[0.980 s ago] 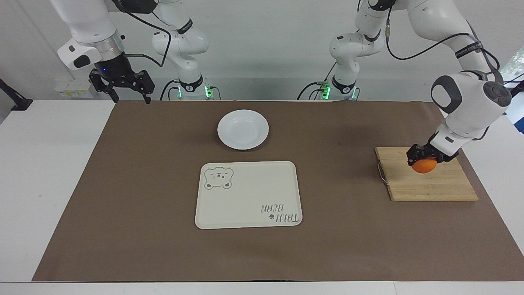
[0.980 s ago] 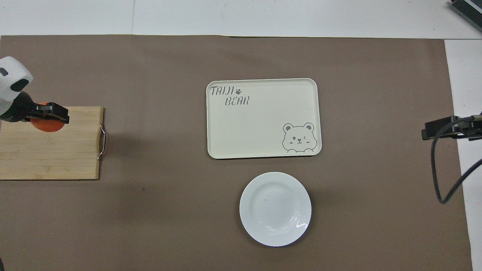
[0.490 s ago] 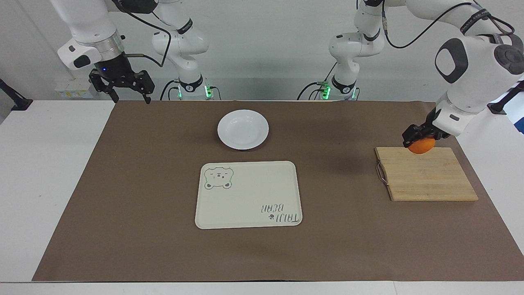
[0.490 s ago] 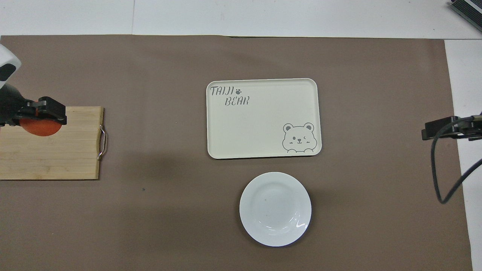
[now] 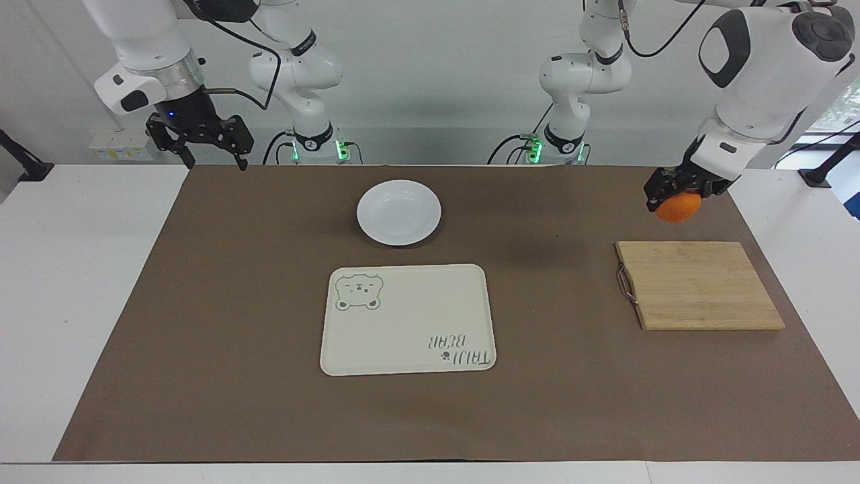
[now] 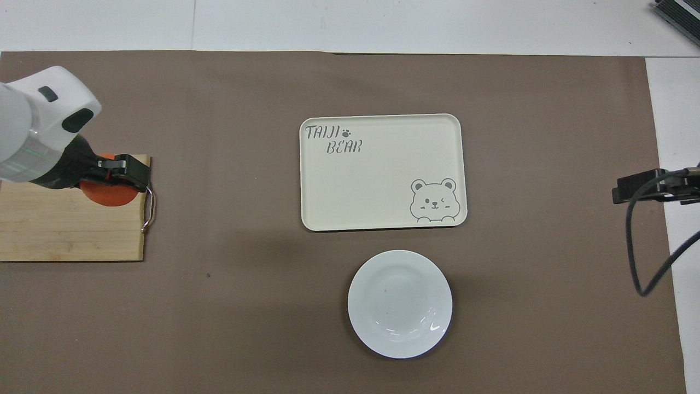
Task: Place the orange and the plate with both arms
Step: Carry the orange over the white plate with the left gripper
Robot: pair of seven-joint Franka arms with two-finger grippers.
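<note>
Plainly, in the facing view, the left gripper [image 5: 674, 195] is clenched on the orange [image 5: 678, 206] and holds it in the air over the brown mat, clear of the wooden board [image 5: 699, 285]. From there the plate [image 5: 399, 212] lies well off toward the middle of the table, resting on the mat just nearer the robots than the cream tray [image 5: 408, 319]. The right gripper [image 5: 200, 142] waits with its jaws spread and empty over the mat's corner, so I judge the carry falls to the left arm. Overhead, the orange [image 6: 107, 194] covers the board's [image 6: 71, 224] handle end, and the plate [image 6: 400, 303] sits sideways from it and nearer the robots, the tray [image 6: 383, 172] just past it.
</note>
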